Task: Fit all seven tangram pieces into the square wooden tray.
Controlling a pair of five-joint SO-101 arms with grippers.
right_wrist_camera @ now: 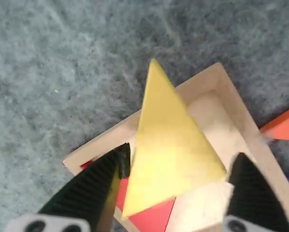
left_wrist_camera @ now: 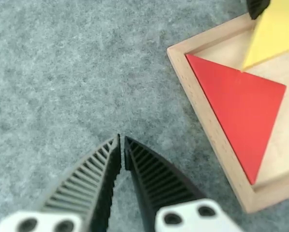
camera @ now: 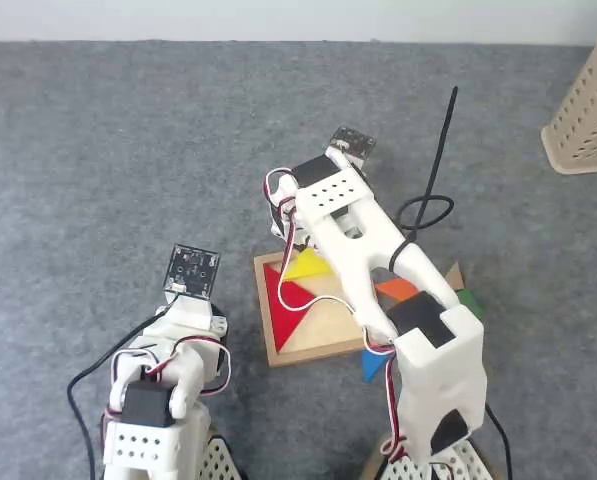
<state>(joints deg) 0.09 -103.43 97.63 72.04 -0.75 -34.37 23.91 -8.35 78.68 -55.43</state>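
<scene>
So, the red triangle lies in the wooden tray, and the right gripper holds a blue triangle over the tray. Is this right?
Not quite. The triangle in the right gripper is yellow, not blue: the right wrist view shows the yellow triangle between its fingers, over the wooden tray. The rest holds: the red triangle lies in the tray.
</scene>
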